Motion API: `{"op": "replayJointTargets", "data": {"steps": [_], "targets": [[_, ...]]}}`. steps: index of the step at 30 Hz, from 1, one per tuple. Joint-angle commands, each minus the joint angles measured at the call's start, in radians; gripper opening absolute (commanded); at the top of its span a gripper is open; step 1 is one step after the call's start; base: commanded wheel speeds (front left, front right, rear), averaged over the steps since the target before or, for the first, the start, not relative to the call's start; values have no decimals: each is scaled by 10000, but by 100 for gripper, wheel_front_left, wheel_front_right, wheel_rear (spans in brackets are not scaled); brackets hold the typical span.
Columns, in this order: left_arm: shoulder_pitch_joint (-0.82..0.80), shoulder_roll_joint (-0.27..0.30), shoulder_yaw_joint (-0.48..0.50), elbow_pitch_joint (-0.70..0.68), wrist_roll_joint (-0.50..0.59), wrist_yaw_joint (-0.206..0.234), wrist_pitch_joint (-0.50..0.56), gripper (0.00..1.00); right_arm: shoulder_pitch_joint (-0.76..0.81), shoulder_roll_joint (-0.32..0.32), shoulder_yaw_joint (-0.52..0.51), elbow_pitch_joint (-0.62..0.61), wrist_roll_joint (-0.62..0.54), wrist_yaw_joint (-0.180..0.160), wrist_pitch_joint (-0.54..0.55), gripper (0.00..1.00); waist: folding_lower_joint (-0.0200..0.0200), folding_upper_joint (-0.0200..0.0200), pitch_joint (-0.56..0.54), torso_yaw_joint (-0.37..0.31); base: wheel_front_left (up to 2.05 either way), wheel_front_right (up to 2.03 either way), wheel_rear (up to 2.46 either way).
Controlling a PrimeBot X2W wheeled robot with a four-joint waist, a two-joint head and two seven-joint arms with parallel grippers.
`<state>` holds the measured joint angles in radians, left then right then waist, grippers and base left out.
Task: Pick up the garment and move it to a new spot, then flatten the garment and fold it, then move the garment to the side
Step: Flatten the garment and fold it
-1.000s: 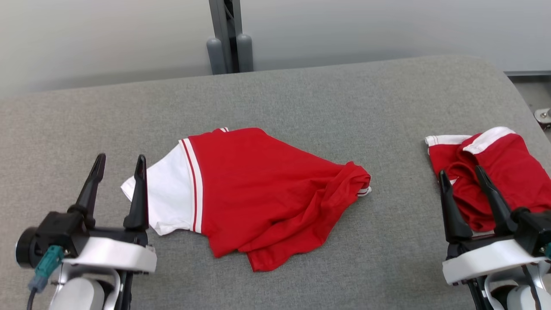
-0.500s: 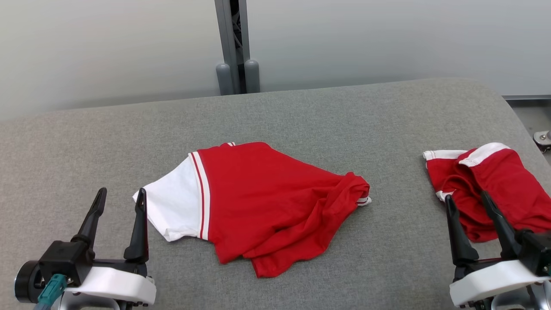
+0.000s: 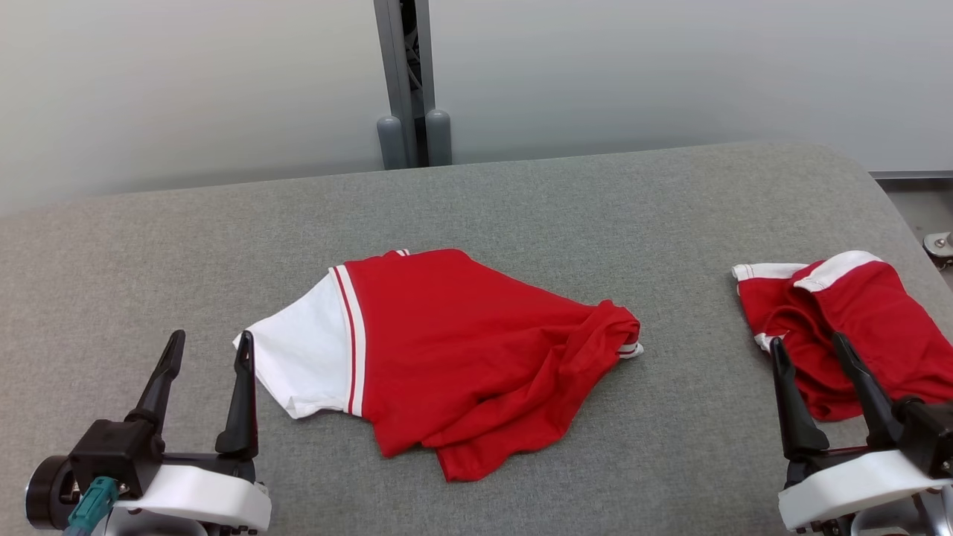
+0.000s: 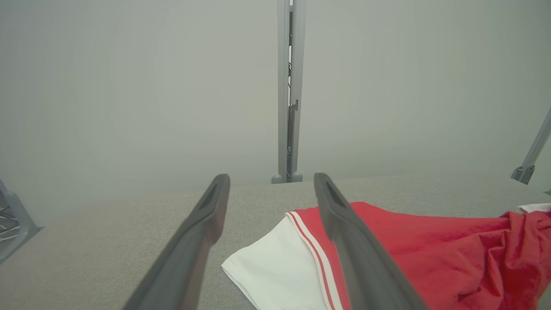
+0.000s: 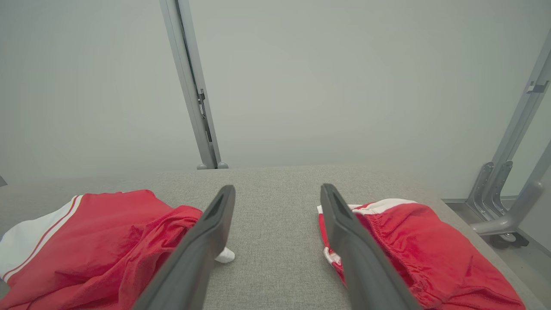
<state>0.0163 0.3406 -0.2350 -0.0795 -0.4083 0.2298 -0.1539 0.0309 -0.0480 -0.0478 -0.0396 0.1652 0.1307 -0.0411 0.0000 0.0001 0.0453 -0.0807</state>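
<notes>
Both wrists run off the bottom edge of the head view, and the right gripper (image 3: 808, 340) stands in front of the near edge of the red shorts (image 3: 864, 327), which are also cut off at that view's right border. The garment (image 3: 461, 357) is crumpled, so its shape underneath cannot be made out: red cloth is doubled over itself toward its right end, where a small striped white cuff pokes out. It is a red top with one white sleeve set off by a white-and-red stripe, the sleeve spread flat and pointing left. It lies on the grey padded table (image 3: 595, 208) nearer the robot than the upright grey post (image 3: 408, 74) at the table's far edge, and almost straight in front of that post. The shorts, with a white waistband, lie well to the right of the post. The left gripper (image 3: 210, 336) sits to the left of the post, its fingers spread wide, one tip just beside the white sleeve. The right gripper's fingers are spread wide too, holding nothing.
</notes>
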Motion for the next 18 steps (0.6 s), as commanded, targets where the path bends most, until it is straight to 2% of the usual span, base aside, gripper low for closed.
{"op": "replayJointTargets", "data": {"steps": [1, 14, 18], "targets": [[-5, 80, 8, -25, -12, 41, 25, 100, 57, -59, 26, -9, -40, 3, 26, 100, 0, -1, 2, 4, 0, 0, 0], [-84, 38, -77, -82, -16, 152, 35, 100, -47, -56, 146, -61, -111, 3, 95, 100, 0, -1, 16, 79, 0, 0, 0], [-340, -6, -192, -101, 24, 51, 30, 100, -168, -56, 575, -156, -305, 3, 237, 100, 0, -1, 142, 416, 0, 0, 0]]}}
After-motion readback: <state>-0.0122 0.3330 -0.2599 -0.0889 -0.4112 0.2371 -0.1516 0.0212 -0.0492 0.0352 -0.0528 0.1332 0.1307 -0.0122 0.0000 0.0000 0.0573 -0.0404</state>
